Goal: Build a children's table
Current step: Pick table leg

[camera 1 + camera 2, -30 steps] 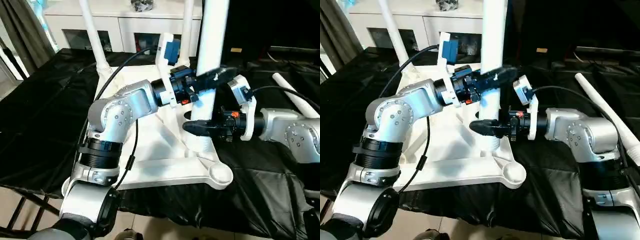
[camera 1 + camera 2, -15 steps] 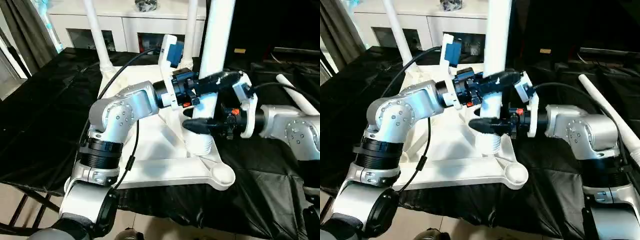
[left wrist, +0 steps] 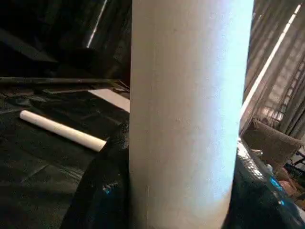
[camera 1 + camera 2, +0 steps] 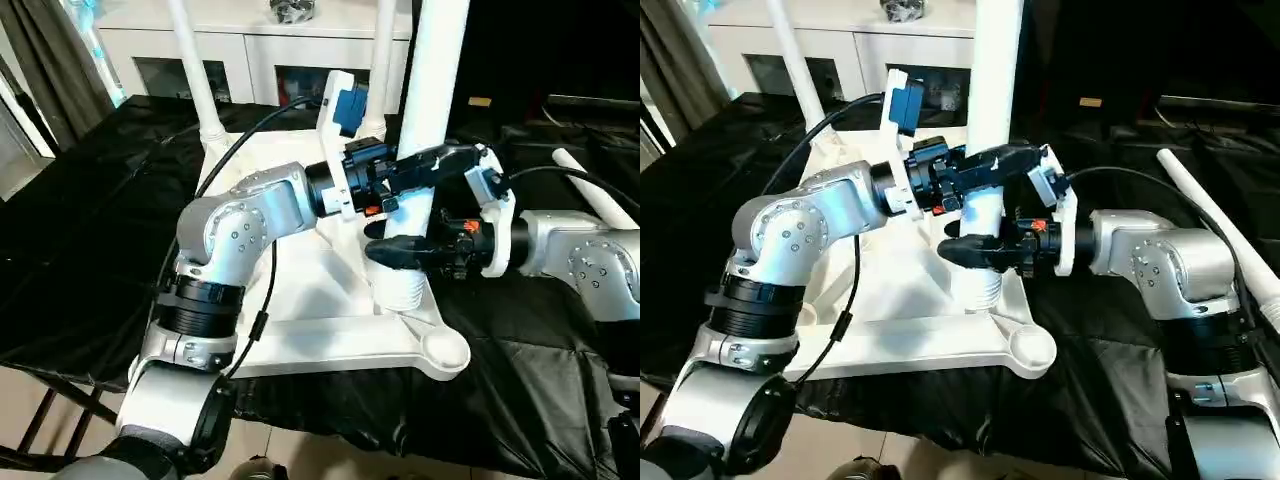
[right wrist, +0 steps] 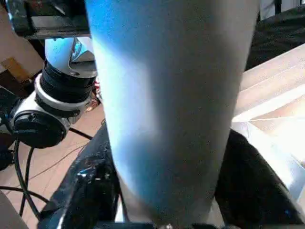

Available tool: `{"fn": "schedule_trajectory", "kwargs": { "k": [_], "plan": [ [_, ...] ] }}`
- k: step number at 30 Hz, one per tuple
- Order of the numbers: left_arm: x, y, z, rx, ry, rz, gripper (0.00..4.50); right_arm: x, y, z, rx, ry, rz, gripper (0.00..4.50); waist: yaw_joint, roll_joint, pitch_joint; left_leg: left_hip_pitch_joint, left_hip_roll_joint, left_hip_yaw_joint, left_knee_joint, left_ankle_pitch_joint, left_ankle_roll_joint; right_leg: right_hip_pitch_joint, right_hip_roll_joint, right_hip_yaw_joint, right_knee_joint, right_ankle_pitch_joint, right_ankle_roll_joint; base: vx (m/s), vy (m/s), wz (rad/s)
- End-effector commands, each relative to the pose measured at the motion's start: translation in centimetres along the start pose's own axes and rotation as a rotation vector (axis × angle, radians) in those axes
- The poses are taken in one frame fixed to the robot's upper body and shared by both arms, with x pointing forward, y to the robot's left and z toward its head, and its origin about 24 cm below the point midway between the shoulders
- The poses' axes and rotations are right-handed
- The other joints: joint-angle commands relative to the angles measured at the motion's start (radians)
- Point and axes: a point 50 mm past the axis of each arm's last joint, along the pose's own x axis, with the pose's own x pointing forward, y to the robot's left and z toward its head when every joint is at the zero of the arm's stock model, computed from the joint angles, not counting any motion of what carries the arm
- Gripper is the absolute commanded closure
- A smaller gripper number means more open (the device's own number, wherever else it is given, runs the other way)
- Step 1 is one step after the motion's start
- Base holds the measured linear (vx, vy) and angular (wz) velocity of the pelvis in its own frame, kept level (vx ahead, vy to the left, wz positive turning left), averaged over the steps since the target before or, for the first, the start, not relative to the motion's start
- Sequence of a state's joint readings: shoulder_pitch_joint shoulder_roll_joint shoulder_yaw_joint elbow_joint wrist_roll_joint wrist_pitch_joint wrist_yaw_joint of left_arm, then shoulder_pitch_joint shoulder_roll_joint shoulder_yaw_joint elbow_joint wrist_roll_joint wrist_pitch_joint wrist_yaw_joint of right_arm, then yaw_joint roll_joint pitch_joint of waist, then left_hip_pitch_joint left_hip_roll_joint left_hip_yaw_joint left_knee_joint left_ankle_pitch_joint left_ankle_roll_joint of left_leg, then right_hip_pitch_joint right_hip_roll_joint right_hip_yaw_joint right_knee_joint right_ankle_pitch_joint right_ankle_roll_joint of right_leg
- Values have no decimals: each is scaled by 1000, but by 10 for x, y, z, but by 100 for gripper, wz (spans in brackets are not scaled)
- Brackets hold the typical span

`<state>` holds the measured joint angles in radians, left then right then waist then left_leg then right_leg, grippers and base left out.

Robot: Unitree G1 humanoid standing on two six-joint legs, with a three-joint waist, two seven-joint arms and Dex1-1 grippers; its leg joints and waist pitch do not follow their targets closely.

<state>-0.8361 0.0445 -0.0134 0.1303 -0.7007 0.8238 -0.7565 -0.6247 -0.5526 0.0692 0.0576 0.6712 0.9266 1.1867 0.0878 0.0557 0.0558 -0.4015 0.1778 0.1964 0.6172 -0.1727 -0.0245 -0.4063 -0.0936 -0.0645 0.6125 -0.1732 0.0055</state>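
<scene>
The white tabletop (image 4: 310, 300) lies underside up on the black-covered work table (image 4: 80, 220). Two white legs stand in its far corners (image 4: 190, 60) (image 4: 378, 50). A third leg (image 4: 430, 70) stands upright, its ribbed lower end (image 4: 405, 288) resting just behind the open near-right corner socket (image 4: 445, 350). My left gripper (image 4: 438, 162) is shut on this leg higher up. My right gripper (image 4: 395, 250) is shut on it lower down, and black fingers (image 5: 90, 191) flank the leg (image 5: 171, 95) in the right wrist view. A fourth leg (image 4: 590, 190) lies on the cloth to the right.
A white glass-door cabinet (image 4: 250, 50) stands behind the work table. Grey curtains (image 4: 50, 80) hang at the far left. The table's front edge and the floor (image 4: 300, 450) lie close below the tabletop's near side. Black cables run along both arms.
The view has shifted slightly. Both grippers keep their hold on the upright leg, which stays at the same spot on the tabletop.
</scene>
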Motion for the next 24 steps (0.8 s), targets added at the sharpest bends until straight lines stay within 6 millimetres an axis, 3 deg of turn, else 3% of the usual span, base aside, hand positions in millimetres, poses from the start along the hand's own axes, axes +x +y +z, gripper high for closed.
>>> {"fn": "schedule_trajectory", "kwargs": {
  "k": [1, 3, 5, 6, 7, 12, 15, 17, 22, 24],
  "plan": [
    [4, -6, 6, 35, 0, -40, 204, -1, -2, 0, -14, 7, -34, 231, 1, -27, -81, 24, 42, -21, -58, -113, 64, 55, -48, 35, -70, -200, -235, 0, 0, 0],
    [5, -7, 6, 25, -7, -52, 190, -1, -3, -1, -19, 4, -40, 246, 2, -23, -81, 24, 42, -21, -58, -114, 61, 55, -48, 35, -69, -201, -236, 0, 0, 0],
    [5, -8, 9, 32, -28, -62, 169, 0, -5, -1, -27, -21, -69, 254, 0, -25, -82, 24, 41, -21, -58, -113, 60, 56, -47, 35, -69, -194, -237, 0, 0, 0],
    [5, -8, 10, 39, -40, -60, 155, 0, -5, -1, -28, -31, -77, 256, 2, -17, -82, 24, 42, -22, -58, -113, 59, 55, -49, 35, -68, -192, -239, 0, 0, 0],
    [5, -7, 13, 52, -61, -54, 147, 1, -6, -1, -30, -48, -90, 257, -2, -22, -82, 21, 40, -22, -59, -117, 59, 56, -47, 34, -69, -191, -238, 0, 0, 0],
    [3, -9, 21, 58, -152, -34, 144, 4, -7, 2, -48, -130, -133, 258, 0, -14, -84, 25, 41, -23, -60, -129, 50, 57, -47, 33, -69, -178, -242, 0, 0, 0],
    [1, -9, 23, 65, -192, -14, 144, 4, -6, 3, -53, -165, -141, 258, -1, -17, -83, 25, 41, -23, -62, -145, 46, 57, -48, 32, -72, -192, -240, 0, 0, 0],
    [-9, -3, 29, 69, -257, 67, 144, 1, -5, 3, -68, -224, -183, 259, 0, -24, -82, 24, 43, -23, -63, -141, 45, 57, -47, 33, -71, -188, -234, 0, 0, 0],
    [-34, 9, 29, 157, -257, 246, 144, -7, -5, -6, -104, -250, -335, 259, 2, -20, -81, 23, 42, -25, -65, -132, 42, 53, -46, 33, -72, -201, -211, 0, 0, 0],
    [-46, 15, 19, 259, -167, 343, 144, -12, -4, -13, -111, -242, -418, 259, -5, -15, -79, 24, 42, -26, -70, -154, 29, 51, -45, 33, -77, -249, -176, 0, 0, 0]
  ]
}}
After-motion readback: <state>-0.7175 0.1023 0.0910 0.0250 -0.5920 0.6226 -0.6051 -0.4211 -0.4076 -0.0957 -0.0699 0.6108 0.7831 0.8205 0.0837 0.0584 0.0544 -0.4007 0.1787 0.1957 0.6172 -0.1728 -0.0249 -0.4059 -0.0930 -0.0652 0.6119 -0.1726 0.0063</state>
